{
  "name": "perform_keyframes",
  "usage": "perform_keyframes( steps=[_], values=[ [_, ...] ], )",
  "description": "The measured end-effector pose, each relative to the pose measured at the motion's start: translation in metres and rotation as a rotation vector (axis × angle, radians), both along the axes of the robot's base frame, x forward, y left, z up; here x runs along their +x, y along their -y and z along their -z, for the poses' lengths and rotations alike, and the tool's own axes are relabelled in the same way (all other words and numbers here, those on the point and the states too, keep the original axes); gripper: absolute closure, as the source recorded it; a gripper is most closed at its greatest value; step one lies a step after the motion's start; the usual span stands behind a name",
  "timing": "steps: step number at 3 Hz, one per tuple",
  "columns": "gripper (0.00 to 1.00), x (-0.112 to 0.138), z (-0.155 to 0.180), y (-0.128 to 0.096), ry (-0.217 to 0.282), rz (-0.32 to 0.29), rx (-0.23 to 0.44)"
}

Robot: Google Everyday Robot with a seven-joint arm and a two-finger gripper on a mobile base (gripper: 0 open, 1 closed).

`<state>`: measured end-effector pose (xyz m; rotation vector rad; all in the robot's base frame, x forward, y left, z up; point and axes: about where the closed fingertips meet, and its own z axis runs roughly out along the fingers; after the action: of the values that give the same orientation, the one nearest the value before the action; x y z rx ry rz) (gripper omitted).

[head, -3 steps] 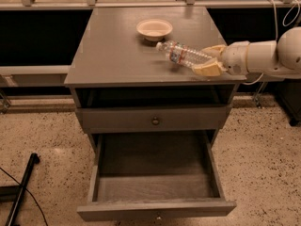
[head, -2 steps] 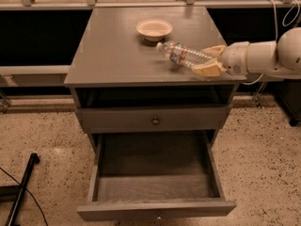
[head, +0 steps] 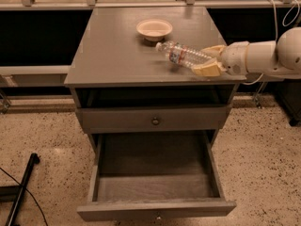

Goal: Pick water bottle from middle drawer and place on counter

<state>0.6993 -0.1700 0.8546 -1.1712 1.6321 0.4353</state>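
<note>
Nearest, at 6 o'clock in the view, the middle drawer (head: 155, 188) stands pulled fully out, its bare grey bottom holding nothing. That fits a task whose picking half looks done, and the drawer left open gives the arm no reason to go back down there. Off at 8 o'clock a black stand leg (head: 21, 187) lies on the speckled floor (head: 51, 135), well apart from the cabinet. Just above the open drawer the shallower drawer front (head: 113, 120) is shut, its round knob (head: 155, 121) at centre.

Farther back comes the counter (head: 117, 55). The water bottle (head: 181, 54) is over its 3 o'clock side, lying tilted with its white cap pointing to about 10 o'clock and its base toward the arm. The gripper (head: 200, 60) comes in from 3 o'clock at counter height and is letting go of the bottle at the base end, one tan finger (head: 214, 51) on the far side and one on the near side, opening away from the plastic. Low and nearly flat like this, the bottle has little way to drop or roll on release. Whether its side already rests on the top I cannot tell. Behind the fingers the white arm (head: 263, 58) runs out of view at 3 o'clock.

Beyond, at the counter's 12 o'clock, a shallow pale bowl (head: 154, 28) sits near the cap but apart from it, so the bottle has its own bare patch.
</note>
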Motion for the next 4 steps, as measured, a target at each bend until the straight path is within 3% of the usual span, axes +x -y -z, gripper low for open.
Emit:
perform_keyframes(
  steps=[1, 2, 4],
  values=[
    [0.12, 0.0, 0.0, 0.0, 0.0, 0.0, 0.0],
    [0.0, 0.0, 0.0, 0.0, 0.0, 0.0, 0.0],
    [0.0, -0.016, -0.022, 0.007, 0.029, 0.005, -0.041]
  ],
)
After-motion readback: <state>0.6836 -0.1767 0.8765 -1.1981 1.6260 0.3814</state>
